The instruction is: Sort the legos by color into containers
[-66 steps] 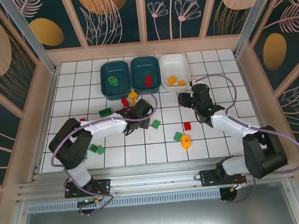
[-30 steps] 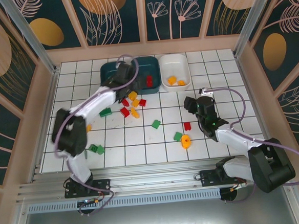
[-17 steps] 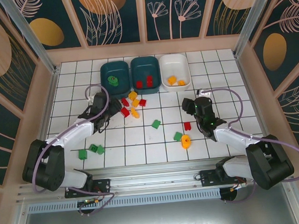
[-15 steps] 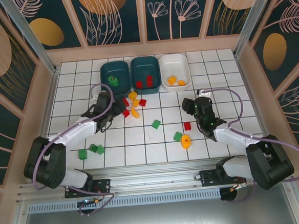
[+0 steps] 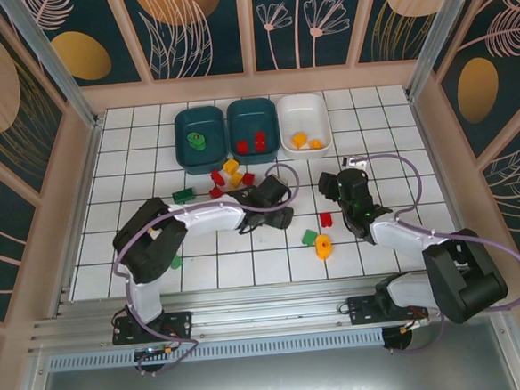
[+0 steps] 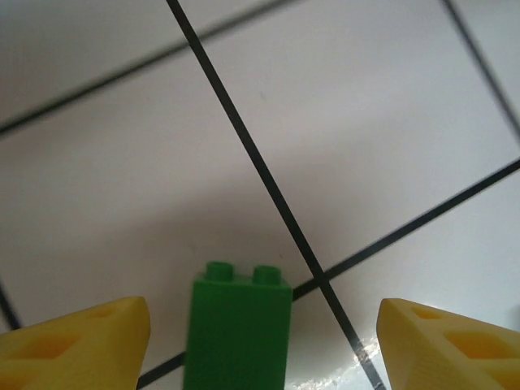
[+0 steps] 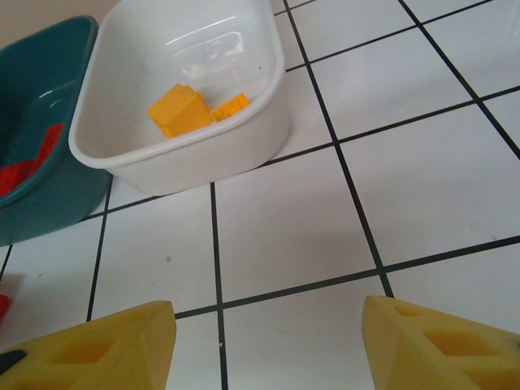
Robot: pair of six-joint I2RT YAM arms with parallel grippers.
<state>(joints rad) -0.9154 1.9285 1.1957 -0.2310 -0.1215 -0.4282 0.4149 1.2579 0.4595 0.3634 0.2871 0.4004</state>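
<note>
From above, the left gripper (image 5: 277, 215) is hovering low over the middle of the tiled table (image 5: 380, 124), a cluster of red and yellow bricks (image 5: 227, 175) lying beside its forearm. The right gripper (image 5: 329, 183) is hanging over bare tiles with a red brick (image 5: 326, 218) near its wrist. Ahead of both tools three tubs are sitting in a row: the green-brick tub (image 5: 179, 138), the red-brick tub (image 5: 237, 116) and the white tub (image 5: 303, 113), each apparently serving one colour. In the left wrist view, the left gripper (image 6: 264, 345) is standing wide open and gripping nothing. It is straddling a green brick (image 6: 237, 333) that is sitting on the tile between the yellow fingertips (image 6: 81, 345), nearer the left-hand one and touching neither. That placement suggests the tool is lining up a pick, and the brick looks bound for the green-brick tub. In the right wrist view, the right gripper (image 7: 264, 345) is likewise holding its fingers apart over empty tile, carrying nothing. The white tub (image 7: 203, 162) is lying ahead and to its left with yellow bricks (image 7: 183, 107) inside. The red-brick tub (image 7: 49, 89) is showing at the far left. No brand, label or writing is appearing on any brick or tub.
</note>
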